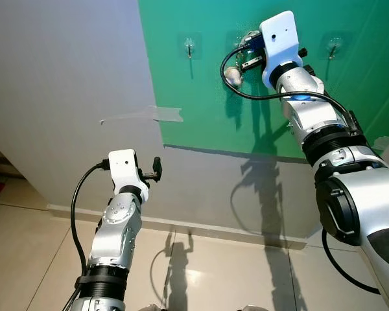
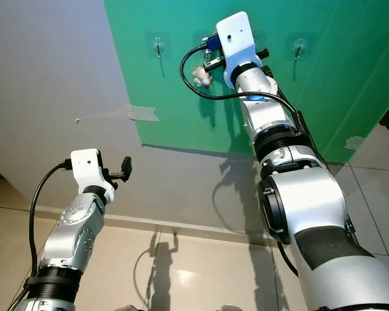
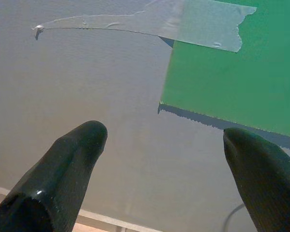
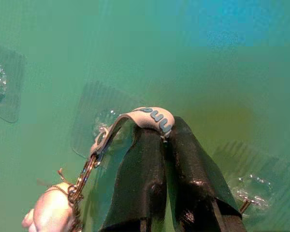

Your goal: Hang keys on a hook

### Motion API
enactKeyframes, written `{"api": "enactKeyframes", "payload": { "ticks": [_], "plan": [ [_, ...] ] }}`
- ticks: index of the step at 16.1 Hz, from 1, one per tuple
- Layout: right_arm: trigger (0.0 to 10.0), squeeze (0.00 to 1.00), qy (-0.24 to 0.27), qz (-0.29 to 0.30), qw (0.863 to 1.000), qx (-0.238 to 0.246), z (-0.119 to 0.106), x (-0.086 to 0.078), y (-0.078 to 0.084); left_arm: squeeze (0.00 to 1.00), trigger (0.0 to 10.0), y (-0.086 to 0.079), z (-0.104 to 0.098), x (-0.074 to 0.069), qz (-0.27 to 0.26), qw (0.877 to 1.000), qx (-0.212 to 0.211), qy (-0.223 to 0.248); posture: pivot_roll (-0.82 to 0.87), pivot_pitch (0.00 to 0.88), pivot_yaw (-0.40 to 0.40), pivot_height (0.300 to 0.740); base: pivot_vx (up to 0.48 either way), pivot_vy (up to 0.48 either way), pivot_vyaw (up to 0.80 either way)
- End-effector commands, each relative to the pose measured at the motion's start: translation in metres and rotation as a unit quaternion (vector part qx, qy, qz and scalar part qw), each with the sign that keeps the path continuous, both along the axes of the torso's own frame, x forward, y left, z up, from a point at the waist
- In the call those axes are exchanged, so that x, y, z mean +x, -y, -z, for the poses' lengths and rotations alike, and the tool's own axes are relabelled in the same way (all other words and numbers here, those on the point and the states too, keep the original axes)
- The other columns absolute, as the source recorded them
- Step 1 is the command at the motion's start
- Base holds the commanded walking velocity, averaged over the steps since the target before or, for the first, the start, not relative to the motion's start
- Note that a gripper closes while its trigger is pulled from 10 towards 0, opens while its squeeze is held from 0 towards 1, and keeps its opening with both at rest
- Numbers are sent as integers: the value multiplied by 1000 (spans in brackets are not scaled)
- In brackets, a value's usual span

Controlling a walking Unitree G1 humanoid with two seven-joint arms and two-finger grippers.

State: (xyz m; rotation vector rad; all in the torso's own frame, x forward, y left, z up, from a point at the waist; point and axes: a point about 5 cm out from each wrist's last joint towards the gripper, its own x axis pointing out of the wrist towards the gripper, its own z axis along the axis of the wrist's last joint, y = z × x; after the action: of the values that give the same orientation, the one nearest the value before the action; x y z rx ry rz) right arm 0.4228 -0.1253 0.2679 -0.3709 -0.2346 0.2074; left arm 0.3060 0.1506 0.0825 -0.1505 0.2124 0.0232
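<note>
Right arm: silver, closest to the head camera, reaching up to the green sheet (image 1: 259, 97) on the wall.
Right gripper (image 4: 165, 133): fingers pinched together on the grey strap (image 4: 152, 116) of the keys, its tip pressed close to the green sheet at the middle hook.
Keys (image 4: 79, 191): hanging from the strap by a metal ring and clasp, with a pale, rounded charm (image 1: 232, 76) dangling below; the ring sits right at the middle hook (image 4: 102, 128), though whether it is actually over the hook is hard to tell.
Hooks: three clear adhesive ones in a row on the green sheet; the left hook (image 1: 189, 46) and the right hook (image 1: 334, 46) are bare.
Left gripper (image 3: 164, 137): fingers spread apart with nothing between them, held low and well apart from the hooks, pointing at the grey wall (image 1: 65, 97) near the sheet's lower corner.
Tape (image 1: 157, 115): a clear strip across the sheet's left edge onto the wall.
Floor (image 1: 26, 227): beige tiles below.
</note>
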Motion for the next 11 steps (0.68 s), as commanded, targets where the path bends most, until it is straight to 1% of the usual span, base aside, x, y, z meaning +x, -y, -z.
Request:
{"api": "enactKeyframes", "payload": {
  "ticks": [1,6,11],
  "plan": [
    [10000,0,11,-1,1000,-3,-9,1,-2,0,10000,-1,-2,0,-1,1000,4,1,-123,0,44,740,0,0,0],
    [10000,0,-26,0,1000,-2,14,0,-4,0,10000,-2,0,-5,-6,1000,2,-1,-115,0,37,740,0,0,0],
    [10000,0,-31,2,1000,-3,18,-1,-3,0,10000,-3,2,-7,-8,1000,3,-5,-113,0,35,740,0,0,0]
  ]
}}
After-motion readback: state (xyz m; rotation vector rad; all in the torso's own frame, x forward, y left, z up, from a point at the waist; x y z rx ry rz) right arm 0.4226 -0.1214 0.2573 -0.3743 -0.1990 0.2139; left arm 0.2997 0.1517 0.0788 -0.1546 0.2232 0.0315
